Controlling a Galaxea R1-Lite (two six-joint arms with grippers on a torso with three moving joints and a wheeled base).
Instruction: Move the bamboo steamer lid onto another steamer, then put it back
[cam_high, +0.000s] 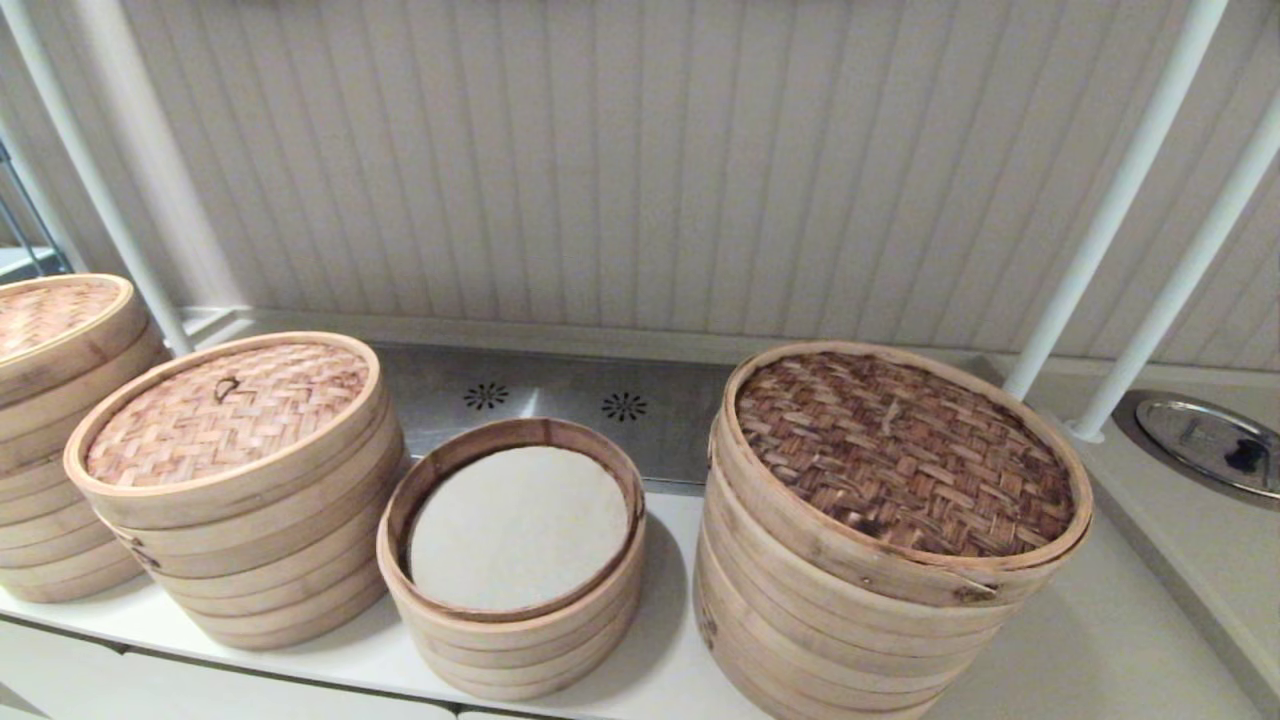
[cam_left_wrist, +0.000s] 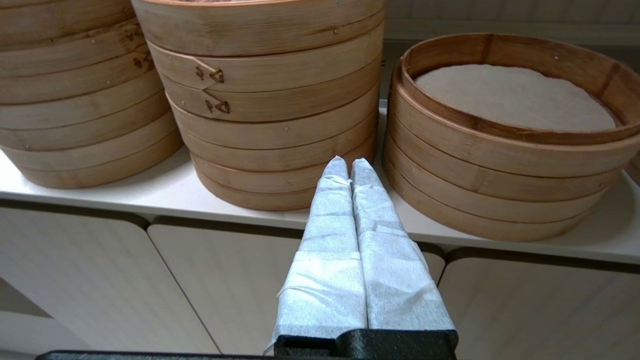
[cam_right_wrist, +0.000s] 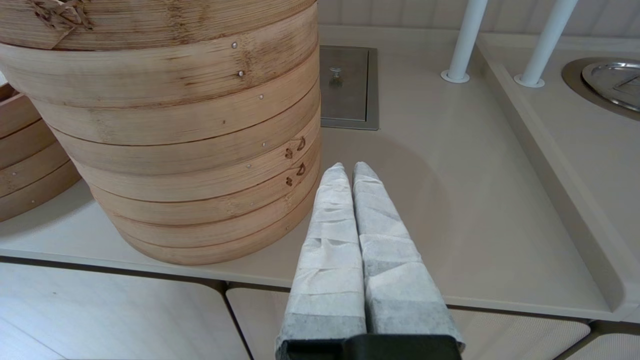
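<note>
Lid (cam_high: 228, 413) lies flat, woven face up, capping the tall pale stack (cam_high: 250, 540) left of the short open steamer (cam_high: 513, 560). It is round, with no long axis. Left gripper (cam_left_wrist: 348, 167) and right gripper (cam_right_wrist: 349, 172) hang off the counter's (cam_high: 1080, 650) near edge, fingers pressed together, empty.

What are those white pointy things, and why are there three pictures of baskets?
They're a robot's pinchers, wrapped in white cloth. One picture comes from its head, two from cameras on its wrists. The left gripper and right gripper are both shut, holding nothing, in front of the counter. The baskets are bamboo steamers. The bamboo steamer lid sits on a tall stack. Beside it is the short open steamer with a white cloth inside, then a wide stack with a dark lid.
</note>
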